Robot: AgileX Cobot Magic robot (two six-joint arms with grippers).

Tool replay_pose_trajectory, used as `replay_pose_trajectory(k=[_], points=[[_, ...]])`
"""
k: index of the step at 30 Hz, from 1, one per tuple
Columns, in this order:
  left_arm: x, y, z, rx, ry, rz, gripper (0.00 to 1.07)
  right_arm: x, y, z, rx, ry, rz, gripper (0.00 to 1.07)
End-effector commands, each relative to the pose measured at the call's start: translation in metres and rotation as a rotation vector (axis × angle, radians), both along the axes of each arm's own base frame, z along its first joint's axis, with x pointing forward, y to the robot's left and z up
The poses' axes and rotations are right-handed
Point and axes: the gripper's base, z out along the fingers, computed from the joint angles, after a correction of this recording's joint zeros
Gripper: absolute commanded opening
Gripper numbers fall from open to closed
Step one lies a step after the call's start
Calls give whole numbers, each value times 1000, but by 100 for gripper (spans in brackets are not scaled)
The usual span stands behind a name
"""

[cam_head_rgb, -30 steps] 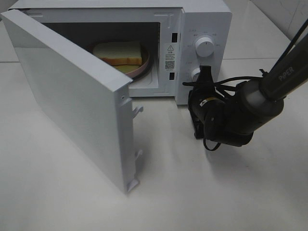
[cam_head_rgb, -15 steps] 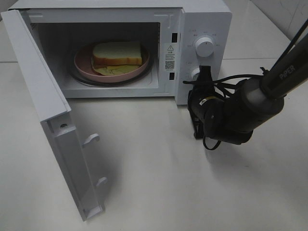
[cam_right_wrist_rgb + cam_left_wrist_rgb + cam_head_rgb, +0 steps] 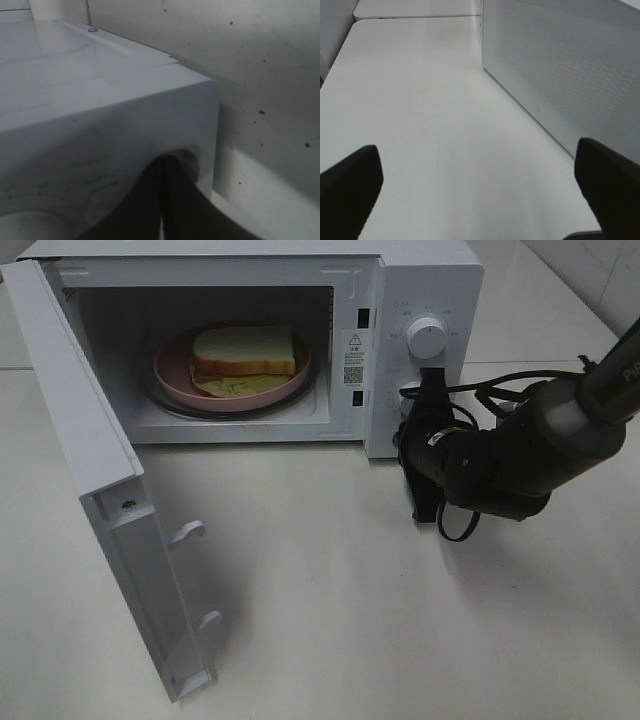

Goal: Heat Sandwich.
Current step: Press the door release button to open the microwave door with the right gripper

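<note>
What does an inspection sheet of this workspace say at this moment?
Surface: white table, no spills seen.
Job's things: white-bread sandwich with pale filling on round pink plate, inside white microwave; door wide open.
Clutter: nothing seen.
Grippers: left gripper open, over the table beside the microwave; right gripper shut, tips at the microwave's control panel.
Cables: black cable looping by the right gripper.
Surroundings: adjoining white surface behind a seam.

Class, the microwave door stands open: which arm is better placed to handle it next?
Probably left: the left gripper is open beside the microwave's perforated wall; the right gripper is shut at the control panel, far from the door.
</note>
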Motion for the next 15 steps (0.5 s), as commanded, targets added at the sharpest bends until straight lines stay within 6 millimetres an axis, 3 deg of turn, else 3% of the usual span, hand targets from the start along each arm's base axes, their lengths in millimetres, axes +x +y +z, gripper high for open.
replay_pose_trajectory(k=[1,15], points=[[-3,0,0,-2,-40,0,104,-4,-1,12,-9,-21,43,2],[-3,0,0,-2,-40,0,104,-39,-13,40,-103,64,158,2]])
